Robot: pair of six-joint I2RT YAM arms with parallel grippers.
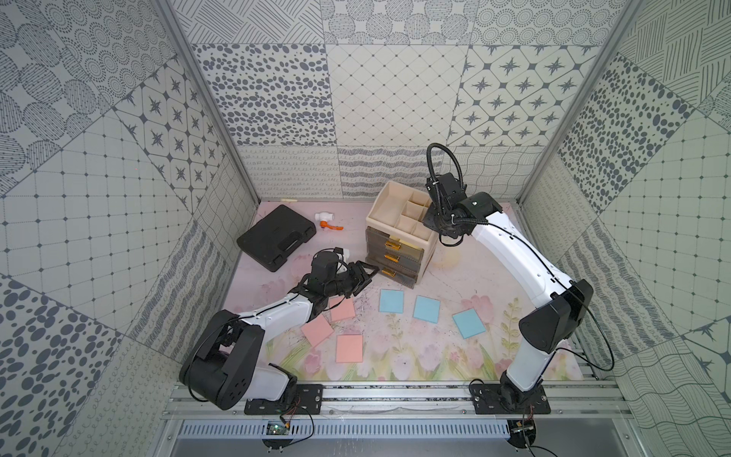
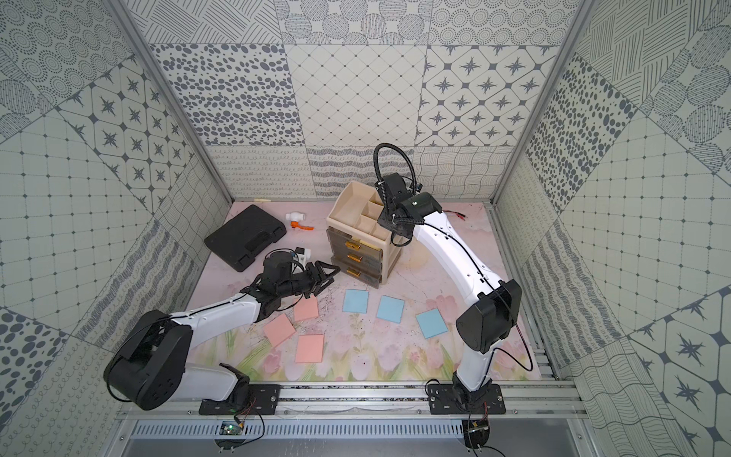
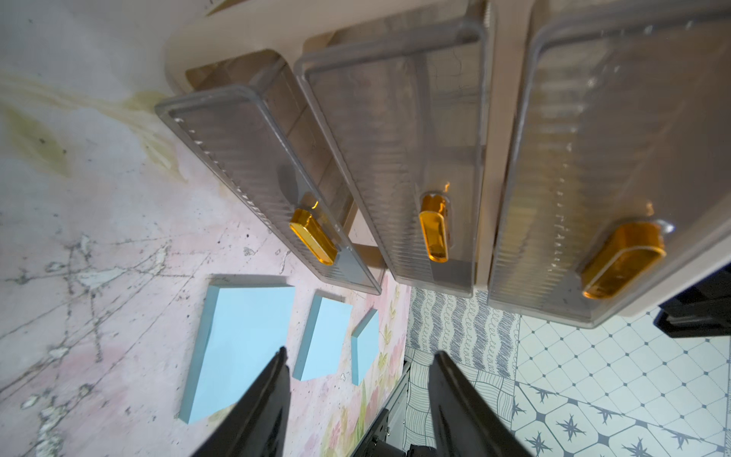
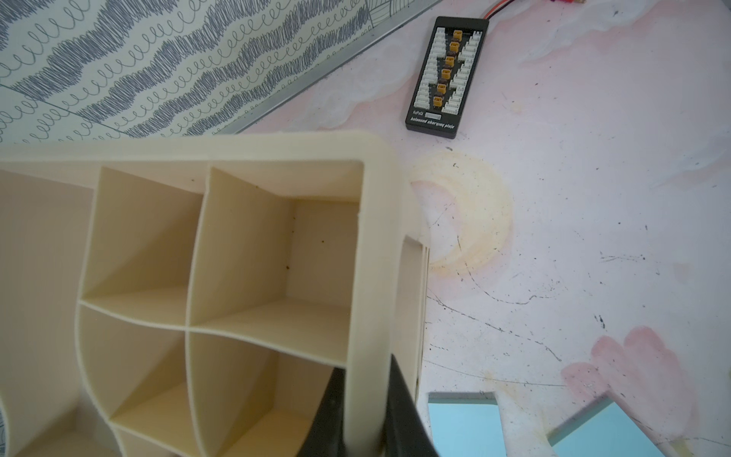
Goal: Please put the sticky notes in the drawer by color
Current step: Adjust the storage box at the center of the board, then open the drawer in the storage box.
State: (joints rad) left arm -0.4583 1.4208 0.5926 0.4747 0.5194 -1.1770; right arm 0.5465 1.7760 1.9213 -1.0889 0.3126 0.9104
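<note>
Sticky notes [image 4: 463, 425]; "balanced charging plate" board [image 4: 447, 77]

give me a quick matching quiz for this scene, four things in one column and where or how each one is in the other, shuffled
Things
1. right claw
2. left claw
3. blue sticky notes
4. black case

Places or states
a. lying in a row on the mat in front of the drawer unit
b. closed, beside the white and orange valve
c. shut on the drawer unit's top rim
d. open, empty, just short of the bottom drawer

Pairs: 1-c, 2-d, 3-a, 4-b
</note>
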